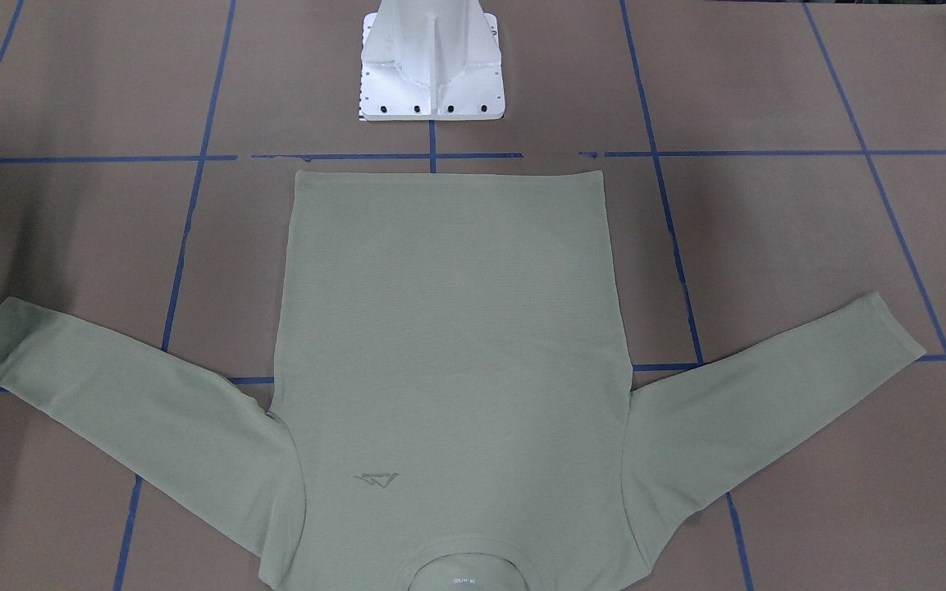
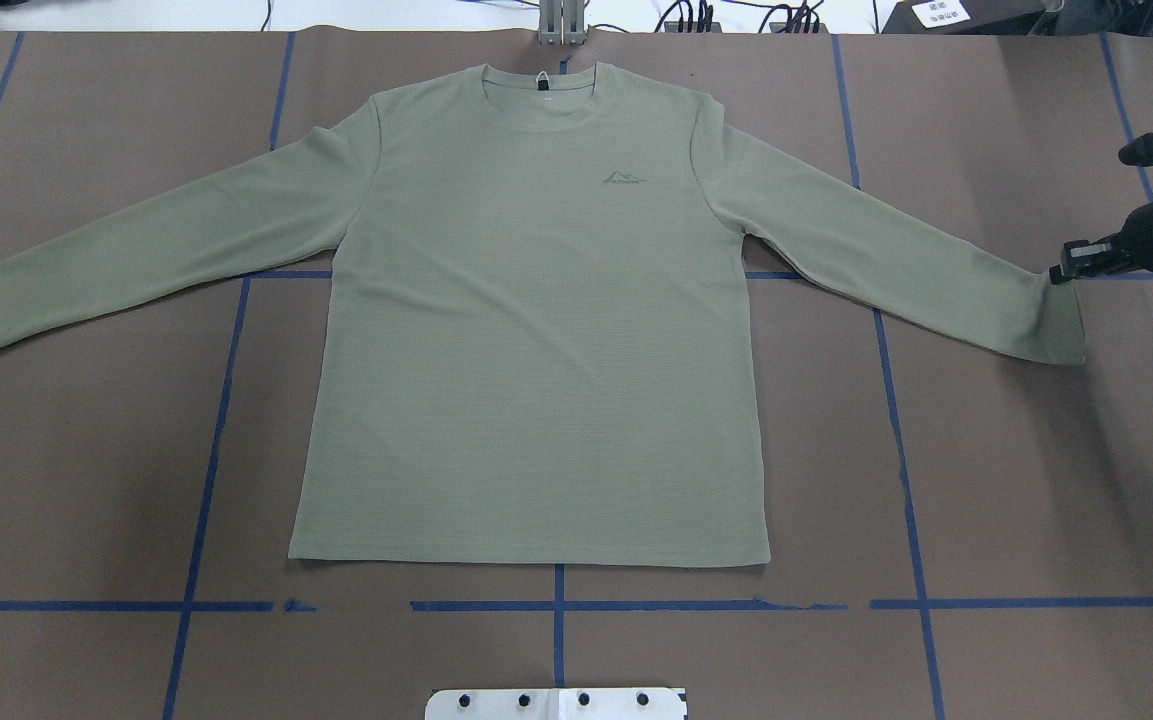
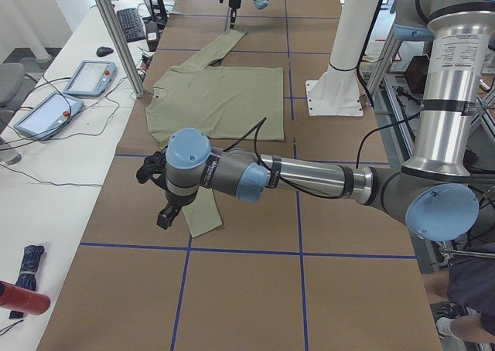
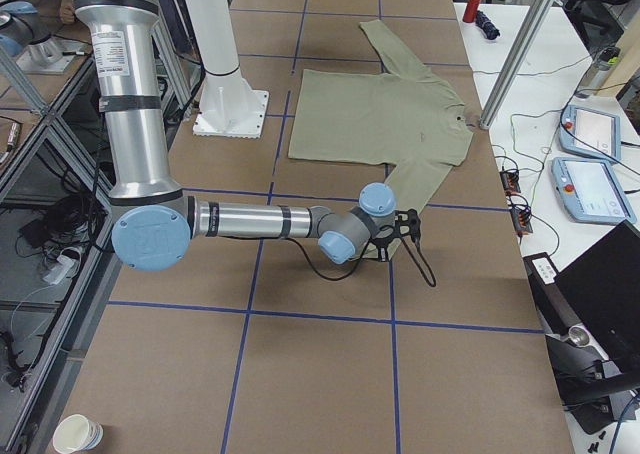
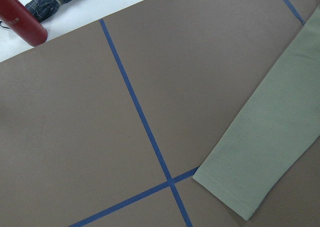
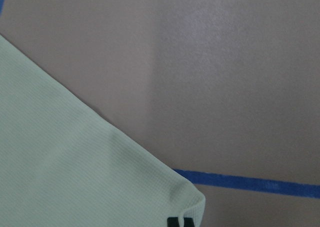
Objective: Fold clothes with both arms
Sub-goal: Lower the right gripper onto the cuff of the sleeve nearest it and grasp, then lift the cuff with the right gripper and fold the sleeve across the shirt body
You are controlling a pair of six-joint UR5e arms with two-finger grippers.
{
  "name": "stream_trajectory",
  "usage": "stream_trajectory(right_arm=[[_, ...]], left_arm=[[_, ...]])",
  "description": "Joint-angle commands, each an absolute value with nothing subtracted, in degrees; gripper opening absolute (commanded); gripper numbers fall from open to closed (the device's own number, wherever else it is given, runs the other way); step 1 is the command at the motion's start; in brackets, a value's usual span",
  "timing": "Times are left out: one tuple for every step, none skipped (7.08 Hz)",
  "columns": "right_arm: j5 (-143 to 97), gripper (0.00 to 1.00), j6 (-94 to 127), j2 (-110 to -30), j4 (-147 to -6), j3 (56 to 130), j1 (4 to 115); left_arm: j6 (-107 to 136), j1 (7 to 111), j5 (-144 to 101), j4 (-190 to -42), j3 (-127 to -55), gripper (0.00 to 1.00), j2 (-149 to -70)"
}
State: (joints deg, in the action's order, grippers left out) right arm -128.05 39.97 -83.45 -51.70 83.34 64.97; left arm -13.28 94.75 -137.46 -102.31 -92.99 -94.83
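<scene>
R closed, L opening unclear: R jaws at shirt [image 2: 536,330] cuff corner, L jaws near other.

The shirt [image 2: 536,350] is a soft, matt knit cloth with fine horizontal ribbing. Close up in the right wrist view its weave reads as a tiny grid. Its chest logo [image 2: 624,179] is a flat, tone-on-tone print. The tabletop [image 2: 986,480] is covered in smooth, matt brown paper crossed by thin blue tape [image 2: 898,450]. The pedestal [image 1: 407,86] is glossy white-painted metal with dark bolt heads. The left arm [image 3: 309,179] and right arm [image 4: 255,219] have satin silver metal tubes, grey joints and smooth light-blue plastic caps.
</scene>
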Motion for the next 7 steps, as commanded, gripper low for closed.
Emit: stream_trajectory(right_arm=[[-126.31, 0.00, 39.99, -77.74, -72.76, 94.79, 65.04], [-124.04, 0.00, 40.08, -70.73, -84.52, 97.10, 64.69], [-122.10, 0.00, 41.56, -62.92, -94.90, 97.38, 63.56], [-119.90, 0.00, 46.44, -56.84, -99.27, 96.77, 61.11], [-117.71, 0.00, 52.76, -52.25, -99.49, 94.94, 58.39], [-114.81, 0.00, 56.56, -45.25, -100.45, 90.48, 56.71], [-110.78, 0.00, 60.86, -36.30, -101.42, 82.87, 53.56]], left_arm=[[-13.27, 94.75, -137.46, -102.30, -93.08, 1.00, -94.92], [-13.27, 94.75, -137.46, -102.30, -93.16, 1.00, -94.92], [-13.27, 94.75, -137.46, -102.30, -93.34, 1.00, -94.83], [-13.27, 94.66, -137.55, -102.30, -93.34, 1.00, -94.92], [-13.27, 94.66, -137.55, -102.30, -93.08, 1.00, -94.92], [-13.27, 94.66, -137.55, -102.30, -92.99, 1.00, -94.92], [-13.27, 94.66, -137.46, -102.30, -92.99, 1.00, -94.92]])
